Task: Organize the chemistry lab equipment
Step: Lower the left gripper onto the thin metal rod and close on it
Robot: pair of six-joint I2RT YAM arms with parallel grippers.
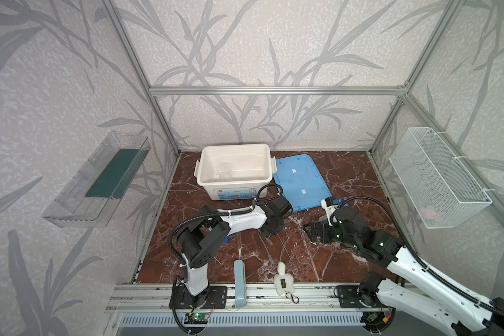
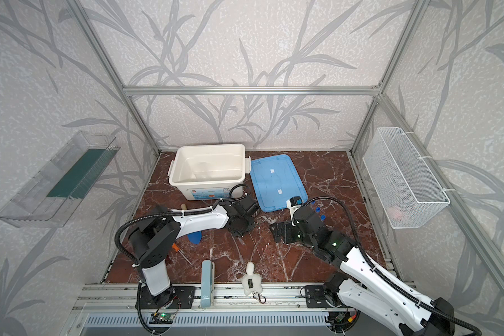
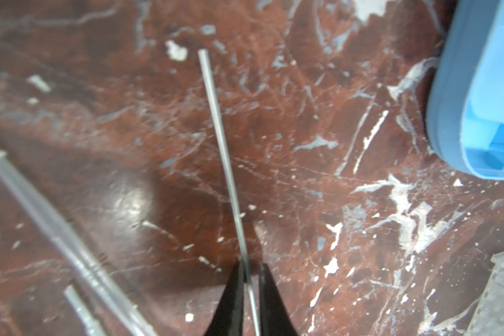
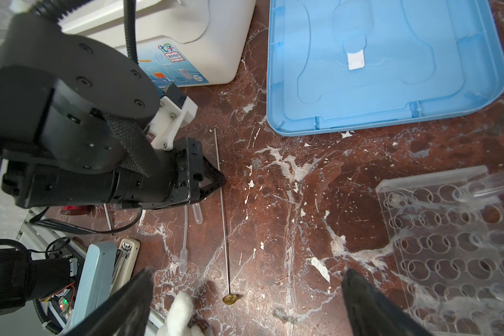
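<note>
A thin rod (image 3: 218,131) with a small amber disc at one end (image 4: 230,298) lies on the marble floor. My left gripper (image 3: 249,267) is part open around it, one black finger on each side; in both top views this gripper (image 1: 269,229) (image 2: 239,229) points down at mid-floor. My right gripper (image 4: 248,302) stands open and empty above the disc end, beside the clear perforated rack (image 4: 448,247), which has clear tubes (image 4: 492,186) lying on it. Two clear pipettes (image 4: 184,241) (image 4: 197,213) lie by the rod. A clear beaker (image 1: 224,170) sits inside the white bin (image 1: 233,183).
The blue lid (image 1: 300,180) lies flat to the right of the bin. A blue trowel (image 2: 194,237) and an orange-handled screwdriver (image 2: 175,247) lie under the left arm. A stapler (image 1: 239,286) and a white plush (image 1: 282,280) sit at the front edge. A wire basket (image 1: 440,177) hangs on the right wall.
</note>
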